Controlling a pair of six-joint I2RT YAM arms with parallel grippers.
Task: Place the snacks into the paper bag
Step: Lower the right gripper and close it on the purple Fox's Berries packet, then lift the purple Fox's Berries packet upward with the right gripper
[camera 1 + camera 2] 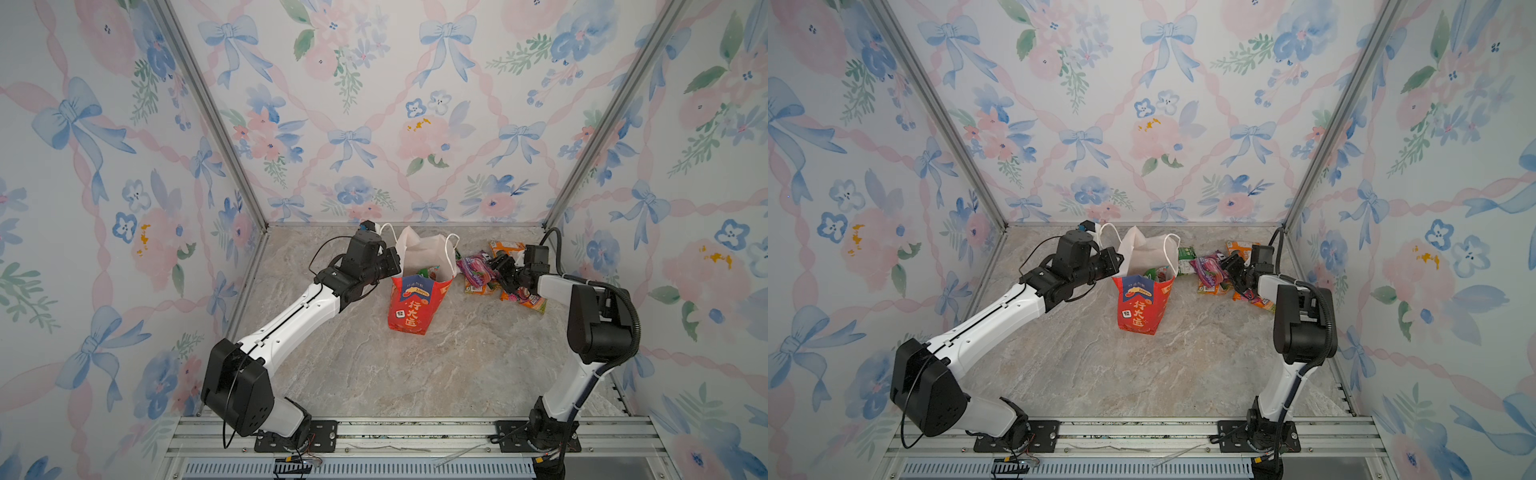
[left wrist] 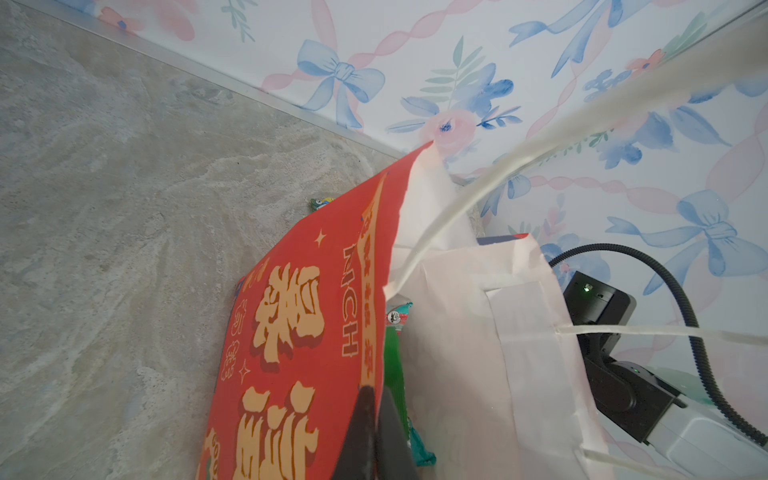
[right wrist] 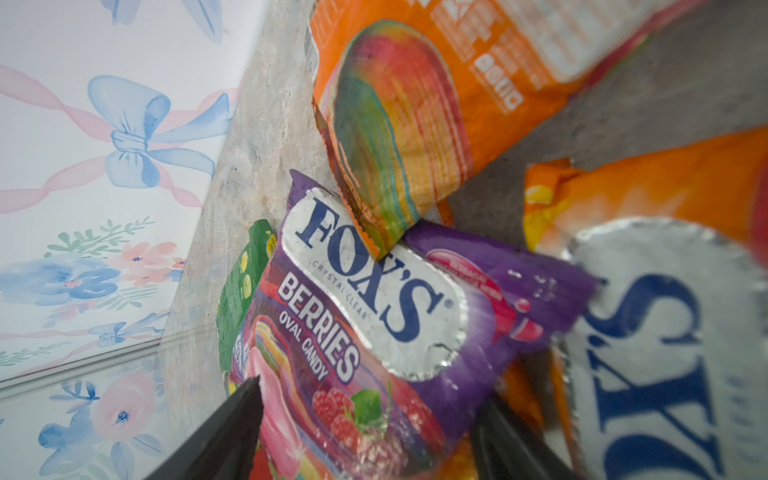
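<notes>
The red paper bag [image 1: 411,307] [image 1: 1142,307] stands open at the back middle, and green snacks [image 1: 424,273] [image 2: 392,357] lie inside it. My left gripper [image 1: 392,266] [image 2: 374,399] is shut on the bag's left rim [image 2: 299,332]. Right of the bag lies a pile of snacks: a purple FOX'S packet [image 1: 473,264] [image 3: 374,316], an orange one [image 1: 505,247] [image 3: 415,104], an orange-pink one [image 1: 523,299] and a green one [image 1: 1185,257]. My right gripper [image 1: 496,266] [image 3: 370,432] is open, with a finger on either side of the purple packet.
Floral walls close in the marble table [image 1: 415,374] at the back and on both sides, with metal posts [image 1: 208,116] in the corners. An aluminium rail [image 1: 415,432] carrying both arm bases runs along the front. The pile lies near the back right corner.
</notes>
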